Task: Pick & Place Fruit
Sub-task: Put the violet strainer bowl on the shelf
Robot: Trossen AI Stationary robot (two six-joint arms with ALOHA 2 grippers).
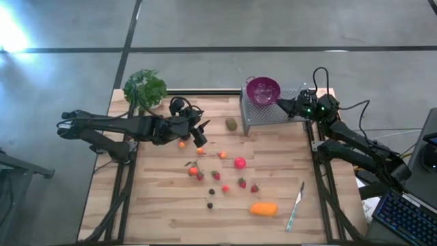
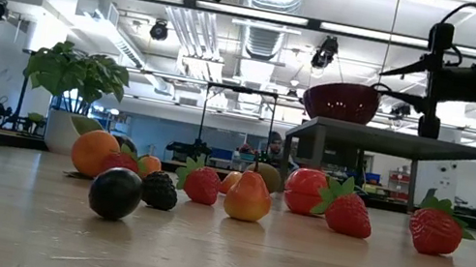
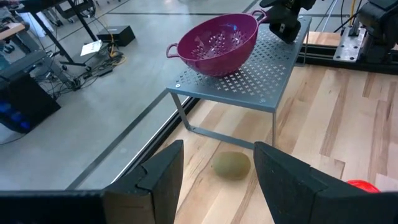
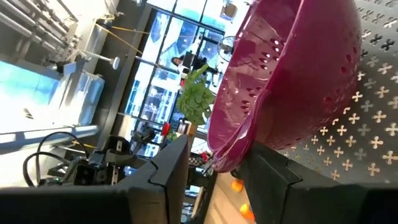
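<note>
Red strawberries [image 1: 241,182] and other fruit lie scattered mid-surface [image 1: 164,212]; a brown kiwi [image 1: 231,124] sits farther back. Left hand [image 1: 202,131] hovers near it, fingers apart, empty. Right hand [image 1: 285,106], fingers apart, straddles the magenta colander [image 1: 263,89] rim on the metal shelf [image 1: 273,115].

A brown kiwi [image 1: 232,124] lies alone above the frame's centre in the high view, apart from the rest. Below it, around mid-frame, small pieces are scattered: a tiny orange berry [image 1: 181,144] to the left, a pink-red ball [image 1: 240,162] near the centre, and red strawberries [image 1: 242,182] with green caps in a loose cluster. Two dark berries [image 1: 210,204] sit lower, close together. A larger oblong orange piece [image 1: 263,209] lies on its side at lower centre-right. In the low view a dark round plum [image 2: 115,193] rests at lower left, nearest the camera.
</note>
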